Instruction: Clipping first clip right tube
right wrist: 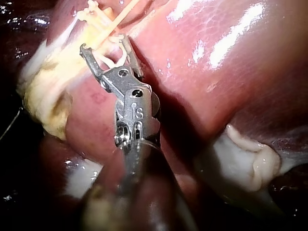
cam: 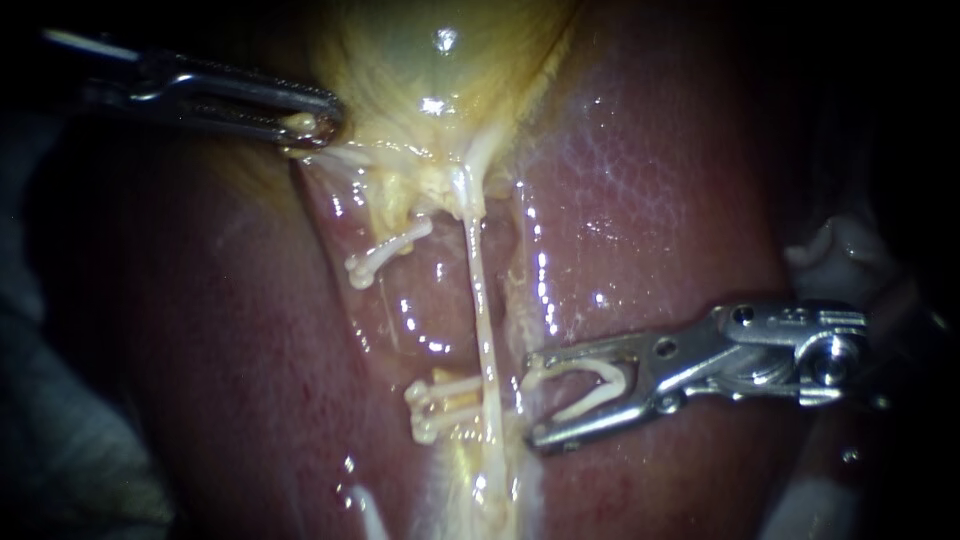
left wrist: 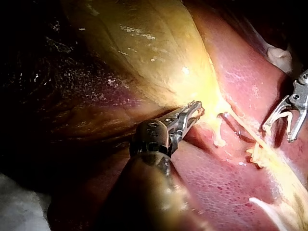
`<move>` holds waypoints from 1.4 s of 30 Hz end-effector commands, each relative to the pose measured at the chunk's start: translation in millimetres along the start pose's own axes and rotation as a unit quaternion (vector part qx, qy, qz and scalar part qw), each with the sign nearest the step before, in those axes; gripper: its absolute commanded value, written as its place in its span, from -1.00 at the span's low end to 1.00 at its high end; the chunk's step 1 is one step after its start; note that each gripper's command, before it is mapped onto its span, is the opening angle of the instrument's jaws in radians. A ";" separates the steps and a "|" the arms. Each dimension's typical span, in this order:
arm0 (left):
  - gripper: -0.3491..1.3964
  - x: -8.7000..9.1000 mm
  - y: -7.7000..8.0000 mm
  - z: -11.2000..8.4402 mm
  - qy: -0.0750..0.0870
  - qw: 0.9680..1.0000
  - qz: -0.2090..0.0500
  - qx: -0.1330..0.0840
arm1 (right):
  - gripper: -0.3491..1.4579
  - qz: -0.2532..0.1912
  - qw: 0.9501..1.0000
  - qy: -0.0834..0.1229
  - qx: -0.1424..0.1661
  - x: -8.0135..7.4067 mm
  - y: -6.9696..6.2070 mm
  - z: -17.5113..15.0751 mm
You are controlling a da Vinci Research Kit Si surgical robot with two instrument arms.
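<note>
- Endoscope view: the left instrument is coming in from the upper left. Its end effector is clamping pale yellow tissue at the edge of the gallbladder.
- Endoscope view: the right tube is running as a thin pale strand from the gallbladder down across the liver. An upper clip and a lower pair of clips are sitting on the tissue beside it.
- Endoscope view: the right instrument is lying just beside the right tube, not around it. Its end effector is standing wide apart and carrying an open white clip between its two halves.
- Left wrist view: the left instrument is gripping the yellow tissue where the gallbladder narrows. The right instrument is showing ahead of it, spread apart with the white clip inside.
- Right wrist view: the right instrument is holding the white clip spread open. The right tube is lying just ahead of its tips.
</note>
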 end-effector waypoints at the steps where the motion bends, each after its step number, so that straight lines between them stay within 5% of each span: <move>1: -1.00 0.0 0.0 0.0 0.000 1.000 0.000 0.000 | -0.06 0.000 1.000 0.000 0.000 -0.2 0.2 0.1; 9: -1.00 0.0 0.0 0.0 0.000 1.000 0.000 0.000 | -0.06 0.006 1.000 -0.001 -0.006 -2.1 2.3 1.1; 17: -1.00 0.0 0.0 0.0 0.000 1.000 0.000 0.000 | -0.06 0.015 1.000 0.019 -0.003 -1.9 3.3 3.2; 36: -1.00 -0.1 0.0 0.0 0.000 1.000 0.000 0.000 | -0.06 0.047 0.997 0.063 0.013 -0.5 2.6 6.1; 42: -1.00 -0.1 0.0 0.0 0.000 1.000 0.000 0.000 | -0.06 0.052 0.995 0.078 0.031 0.2 1.4 5.9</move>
